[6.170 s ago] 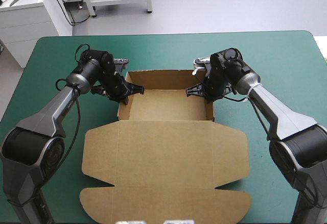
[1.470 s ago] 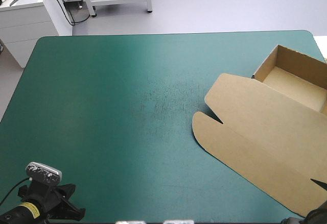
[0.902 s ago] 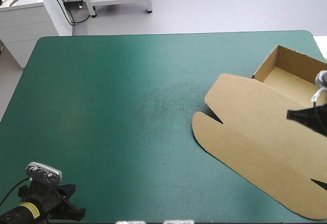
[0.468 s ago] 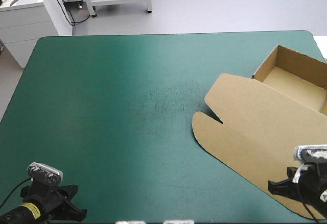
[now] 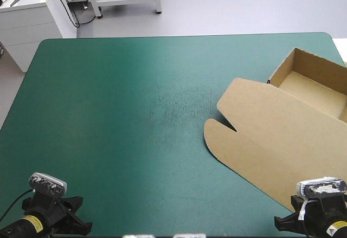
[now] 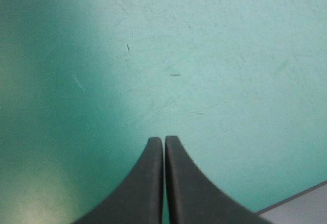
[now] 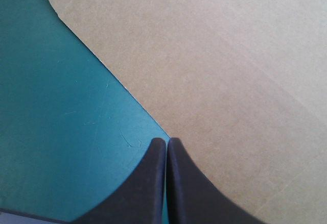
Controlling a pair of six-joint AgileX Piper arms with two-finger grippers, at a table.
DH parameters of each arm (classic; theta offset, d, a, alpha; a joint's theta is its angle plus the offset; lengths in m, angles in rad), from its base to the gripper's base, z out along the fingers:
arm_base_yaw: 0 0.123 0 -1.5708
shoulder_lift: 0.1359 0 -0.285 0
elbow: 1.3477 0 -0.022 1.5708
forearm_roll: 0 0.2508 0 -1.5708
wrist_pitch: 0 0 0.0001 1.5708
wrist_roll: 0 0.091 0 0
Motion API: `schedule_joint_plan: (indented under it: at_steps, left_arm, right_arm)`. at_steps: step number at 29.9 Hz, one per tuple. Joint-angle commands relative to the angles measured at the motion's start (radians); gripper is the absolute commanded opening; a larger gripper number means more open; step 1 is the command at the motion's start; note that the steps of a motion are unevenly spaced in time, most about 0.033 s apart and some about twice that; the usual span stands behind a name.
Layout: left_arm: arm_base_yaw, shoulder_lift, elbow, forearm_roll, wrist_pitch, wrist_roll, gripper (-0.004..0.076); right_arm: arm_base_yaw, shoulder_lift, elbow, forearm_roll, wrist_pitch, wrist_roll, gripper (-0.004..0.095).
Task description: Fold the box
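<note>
Since both my hands are clenched on nothing, I start there: my left hand has its fingers pressed into one point over bare bench by the near left corner, well apart from the box. My right hand is clenched the same way, empty, its tip over the near edge of the lid, right where board meets bench. The box lies at the right side of the bench, turned askew: an open tray with raised walls toward the far right corner, the lid flat and reaching back toward me. I judge the risk lies in its place. It runs out of the high view at the right, so it may overhang the bench edge, and a nudge from my right hand could slide it off. With my left so far away I could not brace it, and a clenched tip would only skid over the flat lid.
</note>
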Motion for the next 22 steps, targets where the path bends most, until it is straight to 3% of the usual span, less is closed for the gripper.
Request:
schedule_joint_plan:
  at_steps: [1, 7, 22]
  left_arm:
    - [-0.005, 0.010, -0.024, -0.014, -0.048, -0.007, -0.0008]
    - [-0.005, 0.010, -0.024, -0.014, -0.048, -0.007, -0.0008]
    - [-0.005, 0.010, -0.024, -0.014, -0.048, -0.007, -0.0008]
  right_arm:
    - [0.003, -0.007, 0.023, 0.015, -0.087, -0.021, -0.0013]
    - [0.003, -0.033, 0.053, 0.059, -0.153, -0.048, -0.0013]
    - [0.003, -0.037, 0.059, 0.099, -0.154, -0.053, -0.0013]
